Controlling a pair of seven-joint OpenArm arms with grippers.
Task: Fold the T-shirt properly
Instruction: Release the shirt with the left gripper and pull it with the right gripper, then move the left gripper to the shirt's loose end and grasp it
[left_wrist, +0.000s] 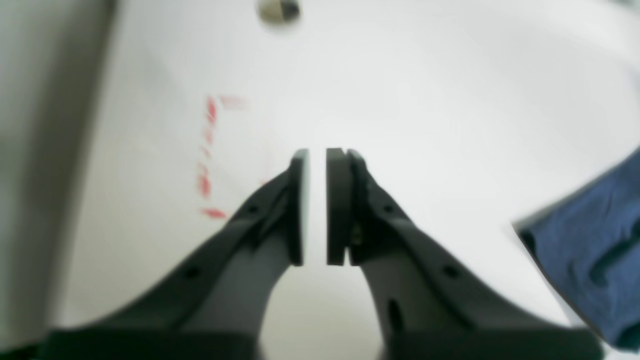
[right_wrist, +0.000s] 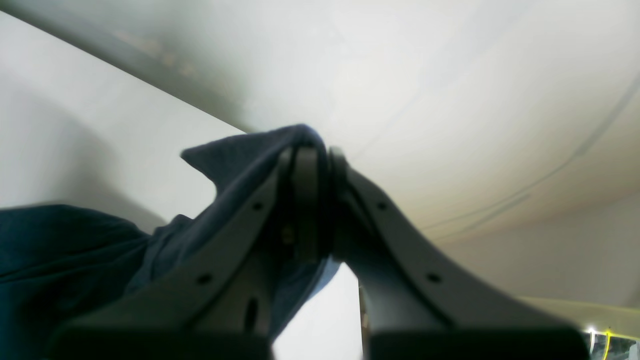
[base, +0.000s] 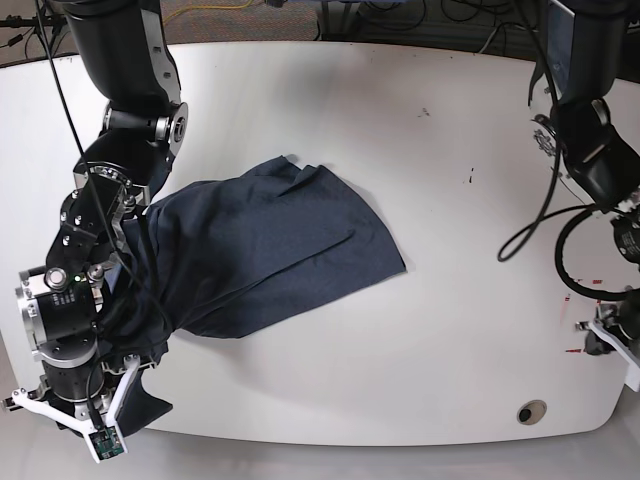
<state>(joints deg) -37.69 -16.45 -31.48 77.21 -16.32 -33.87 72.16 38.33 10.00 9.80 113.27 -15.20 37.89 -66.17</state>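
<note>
the t-shirt, dark navy, lies bunched across the left half of the white table in the base view, its loose end spread flat toward the centre of the frame while its other end is drawn up toward the lower left, against the arm there. that arm carries the right gripper, and in the right wrist view its jaws are pressed together with a fold of the navy cloth pinched between them; the fabric bulges over the tips at the middle of the frame and hangs down to the lower left. the left gripper sits at the far right edge of the base view, well apart from the shirt. in the left wrist view its two dark pads stand nearly together with a thin strip of bare table showing between them, and nothing is held. red tape marks lie on the table left of the jaws, a small round metal fitting sits at the top edge, and a corner of the blue shirt shows at the lower right of that frame.
</note>
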